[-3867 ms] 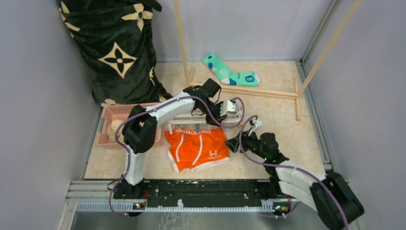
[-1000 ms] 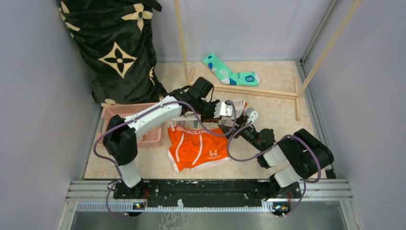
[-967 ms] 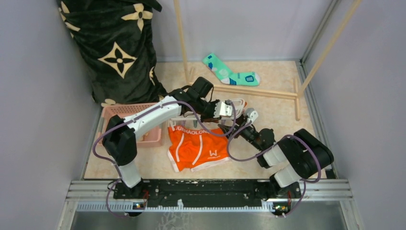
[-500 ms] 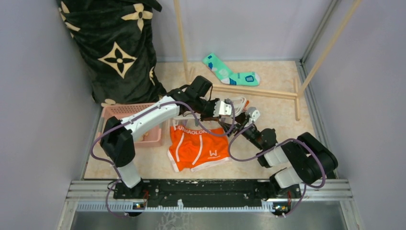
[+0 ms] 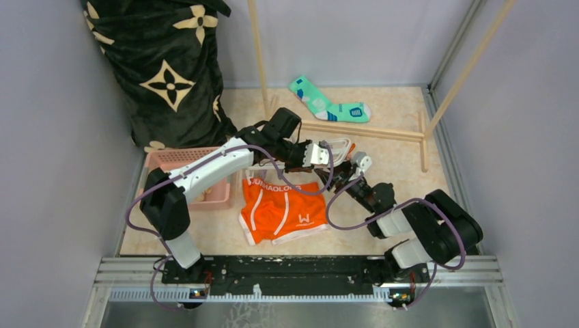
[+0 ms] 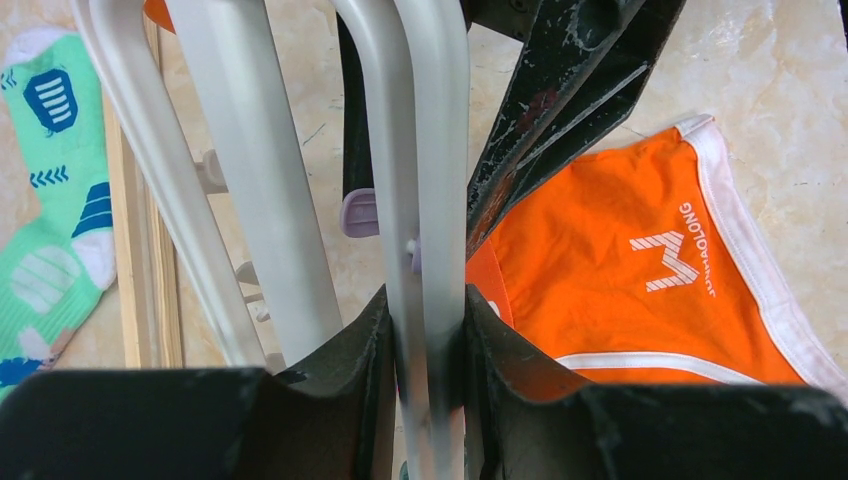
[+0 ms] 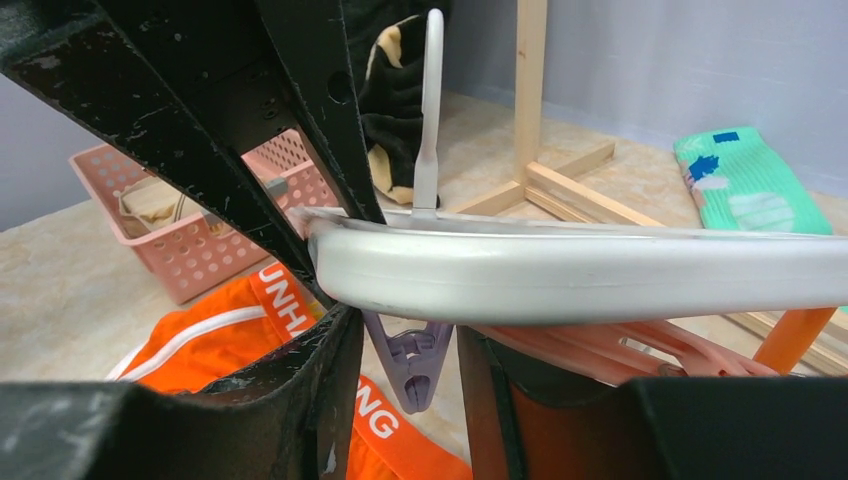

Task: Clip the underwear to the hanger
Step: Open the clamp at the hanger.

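Now, on the counter (image 5: 410,184), the orange underwear (image 5: 280,208) lies flat, unclipped, beside the lifted white hanger (image 7: 600,270). Left tool (image 6: 425,312) clenches a frame bar. Right tool (image 7: 405,345) straddles a lilac clothespin (image 7: 410,368), grip indeterminate. Next, probably: pinch it open and feed in the waistband.

- A pale wooden rack (image 5: 369,130) stands at the far side of the bench (image 5: 410,198). Its base bars lie flat on the beige, marble-patterned top, and its thin poles rise out of sight.
- Plain grey walls close in behind the rack (image 5: 341,41), to its left (image 5: 54,171) and to its right (image 5: 526,137).
- Left of the rack, a black blanket with cream flower shapes (image 5: 171,75) is heaped in the corner.
- Nearer than the blanket, well left of the rack, sits a pink slotted basket (image 5: 179,158).
- A teal patterned sock (image 5: 328,102) lies just behind the rack's base.
- A metal channel (image 5: 447,150) runs along the bench edge right of the rack.
- A dark rail (image 5: 287,266) spans the near edge, opposite the rack.
- The light is soft and even.
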Robot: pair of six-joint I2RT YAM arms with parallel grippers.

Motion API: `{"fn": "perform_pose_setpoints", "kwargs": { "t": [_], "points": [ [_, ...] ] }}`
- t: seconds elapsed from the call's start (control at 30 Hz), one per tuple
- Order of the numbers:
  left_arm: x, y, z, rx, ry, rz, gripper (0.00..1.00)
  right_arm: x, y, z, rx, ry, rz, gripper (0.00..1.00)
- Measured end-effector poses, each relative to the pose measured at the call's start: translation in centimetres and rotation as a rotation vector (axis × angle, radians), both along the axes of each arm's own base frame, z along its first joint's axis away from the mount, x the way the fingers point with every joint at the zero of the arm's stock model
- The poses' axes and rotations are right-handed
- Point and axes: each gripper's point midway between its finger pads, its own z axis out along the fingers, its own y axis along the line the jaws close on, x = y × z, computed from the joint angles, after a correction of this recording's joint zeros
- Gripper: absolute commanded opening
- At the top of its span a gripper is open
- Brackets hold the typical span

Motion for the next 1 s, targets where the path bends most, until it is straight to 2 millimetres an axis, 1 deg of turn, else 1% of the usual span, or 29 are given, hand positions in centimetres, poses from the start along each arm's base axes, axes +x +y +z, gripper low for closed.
{"fn": "perform_pose_setpoints", "kwargs": {
  "t": [0.07, 0.17, 0.23, 0.33, 0.43, 0.6, 0.7, 1.0],
  "points": [
    [-0.01, 0.01, -0.02, 0.0, 0.0, 0.0, 0.19, -0.02, 0.0, 0.01, 0.0, -0.001, 0.001, 0.36],
    [0.0, -0.03, -0.01, -0.002, -0.001, -0.001, 0.19, -0.07, 0.04, 0.08, 0.0, -0.003, 0.004, 0.35],
    [-0.01, -0.04, -0.05, -0.002, 0.0, -0.001, 0.19, -0.11, 0.06, 0.09, 0.0, -0.004, 0.006, 0.42],
    [0.0, -0.05, -0.06, -0.003, -0.001, -0.001, 0.19, -0.13, 0.08, 0.09, -0.001, -0.005, 0.008, 0.47],
    [0.05, -0.1, -0.02, -0.005, -0.003, -0.001, 0.19, -0.23, 0.13, 0.17, -0.003, -0.01, 0.013, 0.48],
    [0.06, -0.11, -0.02, -0.006, -0.003, -0.001, 0.19, -0.19, 0.16, 0.41, 0.0, -0.016, 0.014, 0.38],
    [0.13, -0.09, 0.07, -0.008, -0.006, 0.001, 0.19, -0.04, 0.24, 0.77, 0.006, -0.024, 0.014, 0.3],
    [0.22, -0.11, -0.05, -0.009, -0.014, -0.002, 0.19, -0.8, 0.9, 0.86, 0.007, -0.025, 0.066, 0.05]
  ]
}}
